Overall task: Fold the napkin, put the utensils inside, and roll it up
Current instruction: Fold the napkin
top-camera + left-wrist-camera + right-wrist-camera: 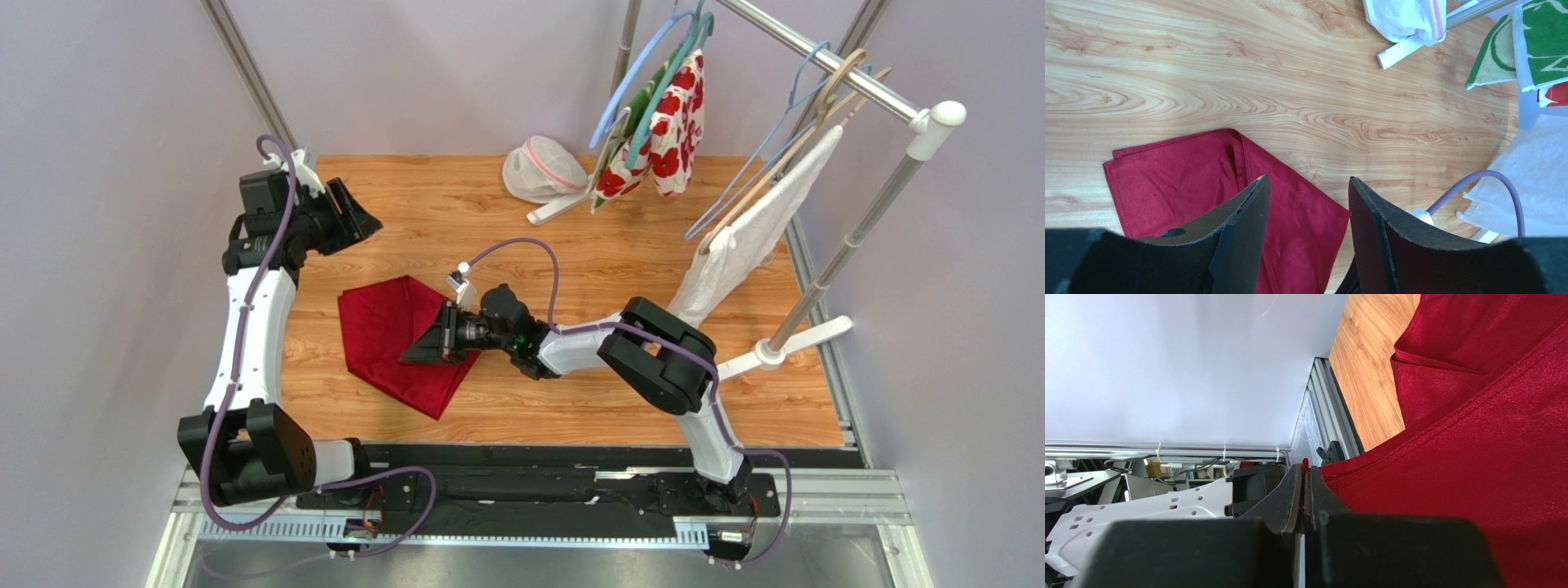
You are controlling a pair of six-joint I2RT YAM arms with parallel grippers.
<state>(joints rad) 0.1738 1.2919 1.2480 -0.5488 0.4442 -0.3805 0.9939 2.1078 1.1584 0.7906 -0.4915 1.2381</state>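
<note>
The dark red napkin point(390, 333) lies partly folded on the wooden table, left of centre. My right gripper point(417, 349) is shut on the napkin's edge and holds that edge lifted over the cloth. In the right wrist view the red fabric point(1475, 447) is pinched between the closed jaws of the gripper point(1304, 473). My left gripper point(358, 214) is open and empty, up at the far left, apart from the napkin. In the left wrist view the napkin point(1180, 177) shows below and between the open fingers of the gripper point(1308, 187). No utensil is in view.
A garment rack point(859, 86) with hangers stands at the back right. On it hang a white cloth with red flowers point(669, 123) and a white towel point(761, 233). A white bag point(542, 169) lies at the table's back. The rack's base point(797, 343) sits at the right.
</note>
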